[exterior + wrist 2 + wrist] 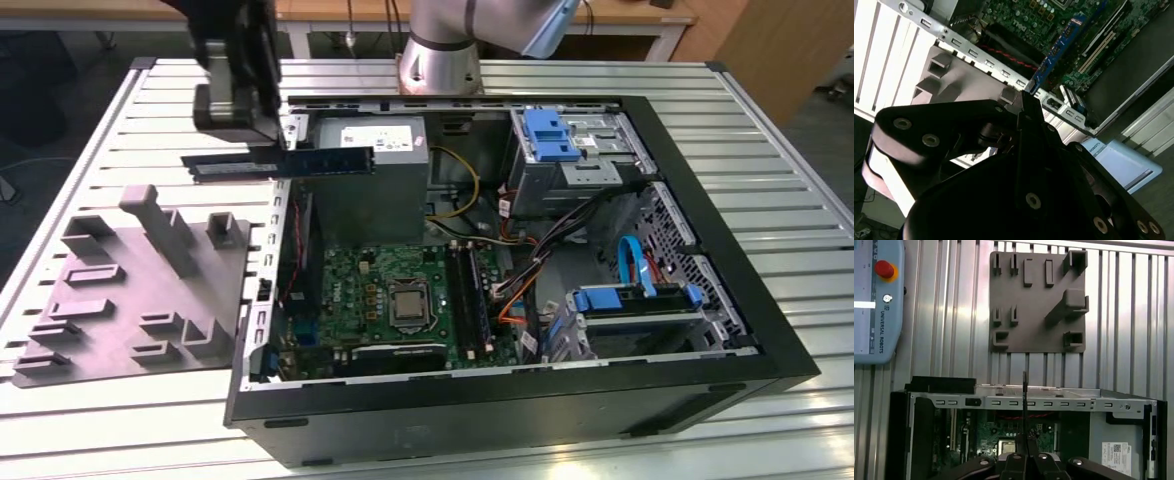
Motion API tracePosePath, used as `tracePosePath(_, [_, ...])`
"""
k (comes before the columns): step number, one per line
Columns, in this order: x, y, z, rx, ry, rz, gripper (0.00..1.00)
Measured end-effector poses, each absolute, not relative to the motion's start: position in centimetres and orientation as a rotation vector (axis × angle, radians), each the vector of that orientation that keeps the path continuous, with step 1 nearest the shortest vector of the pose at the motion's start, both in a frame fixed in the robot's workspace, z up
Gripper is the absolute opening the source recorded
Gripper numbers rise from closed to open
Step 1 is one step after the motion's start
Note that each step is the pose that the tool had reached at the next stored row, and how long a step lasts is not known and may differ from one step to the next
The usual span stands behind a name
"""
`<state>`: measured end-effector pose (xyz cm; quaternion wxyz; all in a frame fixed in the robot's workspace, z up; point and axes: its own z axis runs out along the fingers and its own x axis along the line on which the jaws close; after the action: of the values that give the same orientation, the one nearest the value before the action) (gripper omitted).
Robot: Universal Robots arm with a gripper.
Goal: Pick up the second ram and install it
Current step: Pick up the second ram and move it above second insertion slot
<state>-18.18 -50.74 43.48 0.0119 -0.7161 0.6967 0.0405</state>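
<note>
Exterior view: the second ram (330, 159), a thin dark-blue stick, hangs level in the air above the far corner of the open computer case (707, 390) on the exterior view's left. Its blue end reaches toward the grey power supply (380, 140). The black gripper (274, 148) has its fingers pinched nearly together on the stick's flat faces, holding it clear of the case.

In the second wrist view the ram (1059, 47) runs edge-on out of the gripper (1026, 102), with the green motherboard (1054, 15) beyond it. In the first wrist view the ram (1024, 400) is a thin dark line rising from the gripper (1025, 442), crossing the case's perforated metal rim (1054, 403).

Inside the case the motherboard (387, 290) lies flat with a square processor socket (404, 300) at its middle. A white printed label (1116, 457) sits on the power supply; its text is too small to read.

On the slatted metal table (747, 120), a grey moulded tray (127, 290) lies just beside the case on the exterior view's left. A pale blue-grey control pendant (874, 300) with a red button (884, 268) rests farther along the table.
</note>
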Motion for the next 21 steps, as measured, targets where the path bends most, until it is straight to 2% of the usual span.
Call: tracePosePath(21, [-11.2,-50.7,40.6,-2.237,2.177,0.136,0.11])
